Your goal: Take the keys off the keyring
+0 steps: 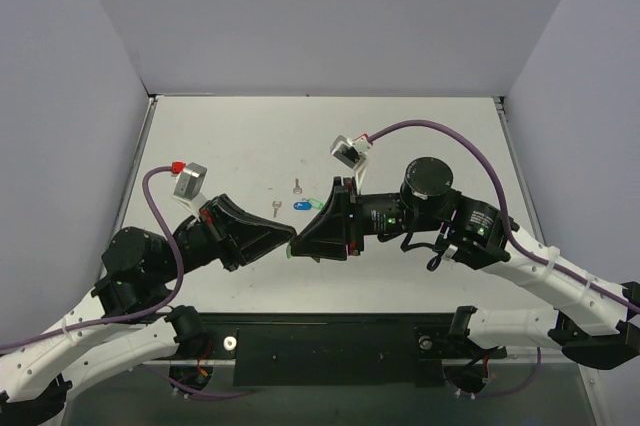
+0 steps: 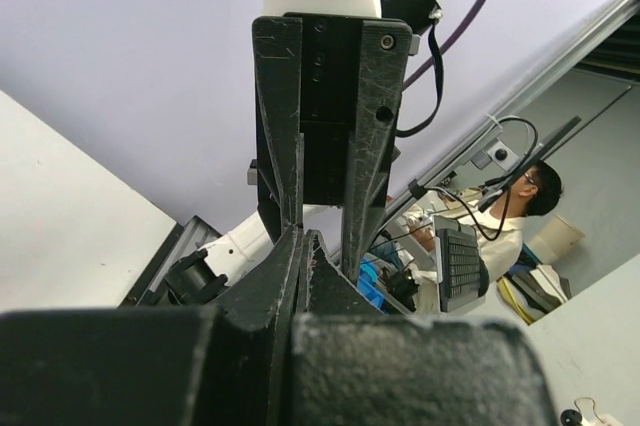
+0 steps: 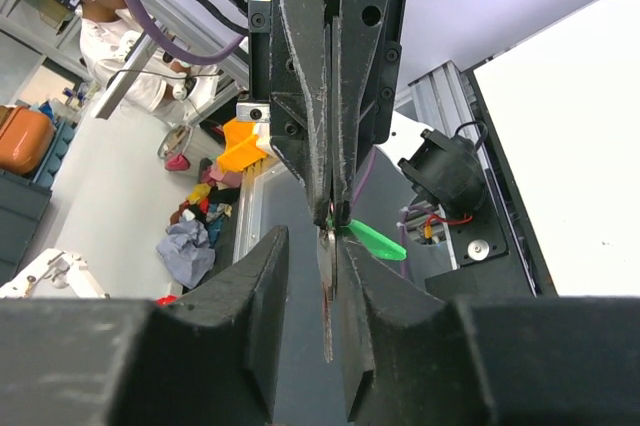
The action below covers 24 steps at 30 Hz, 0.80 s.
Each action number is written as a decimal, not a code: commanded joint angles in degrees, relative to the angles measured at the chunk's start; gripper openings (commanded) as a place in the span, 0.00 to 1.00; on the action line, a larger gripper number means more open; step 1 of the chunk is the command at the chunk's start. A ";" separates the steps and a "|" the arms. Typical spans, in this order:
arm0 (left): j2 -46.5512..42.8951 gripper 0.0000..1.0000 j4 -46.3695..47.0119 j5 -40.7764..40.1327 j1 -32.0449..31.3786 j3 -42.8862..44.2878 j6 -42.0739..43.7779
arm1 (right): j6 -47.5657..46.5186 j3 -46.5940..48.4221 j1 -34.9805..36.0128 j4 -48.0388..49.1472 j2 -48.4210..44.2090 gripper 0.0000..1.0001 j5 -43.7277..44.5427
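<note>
Now the left gripper (image 3: 333, 194) clamps the keyring (image 3: 333, 212) — its silver key (image 3: 327, 291) points between the narrowly parted jaws of the right gripper (image 3: 315, 251).

1. My left arm (image 1: 150, 261) reaches in from the left and my right arm (image 1: 500, 246) from the right, both held high and bent toward the middle.
2. The left gripper (image 3: 333, 208) and right gripper (image 3: 318, 276) meet nose to nose.
3. The left jaws are pressed fully together.
4. The right fingers (image 3: 262, 286) stand slightly parted, with a narrow gap between them.
</note>
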 commanded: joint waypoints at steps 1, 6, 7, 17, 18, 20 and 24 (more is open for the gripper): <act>-0.36 0.00 -1.71 -3.89 -0.18 2.11 1.11 | 1.61 -1.90 -0.29 6.97 -2.64 0.22 0.22; -0.54 0.00 -1.80 -4.68 -0.18 2.11 1.11 | 3.02 -3.14 -0.29 9.18 -3.17 0.18 0.74; -0.63 0.00 -1.63 -4.77 -0.18 2.11 1.11 | 3.02 -3.40 -0.38 9.18 -3.17 0.16 0.74; -0.80 0.00 -2.67 -3.72 -0.18 2.46 1.80 | 3.11 -3.67 -1.00 9.00 -3.43 0.05 2.24; -0.80 0.00 -3.55 -3.63 -0.18 2.98 2.16 | 3.02 -3.67 -1.00 8.83 -3.43 0.02 2.15; -0.63 0.00 -6.10 -2.93 -0.27 4.82 3.74 | 2.76 -3.06 -1.17 7.43 -3.34 0.00 2.15; 0.25 0.00 -13.66 -0.39 -0.18 8.51 6.90 | 0.05 -0.43 -1.70 1.38 -1.94 0.00 1.01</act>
